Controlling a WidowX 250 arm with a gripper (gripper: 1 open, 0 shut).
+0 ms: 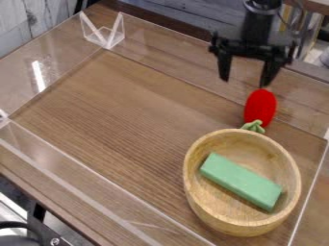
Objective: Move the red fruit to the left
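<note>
The red fruit (pixel 260 105) lies on the wooden table just behind the wooden bowl (pixel 206 193), its green stem end toward the bowl's rim. My gripper (pixel 252 72) hangs above and slightly behind the fruit, pointing down, with its two black fingers spread apart and nothing between them. It does not touch the fruit.
A green rectangular block (pixel 240 182) lies inside the bowl. Clear plastic walls (pixel 52 53) fence the table, with a small clear stand (pixel 102 32) at the back left. The table's right edge (pixel 317 125) is close to the fruit.
</note>
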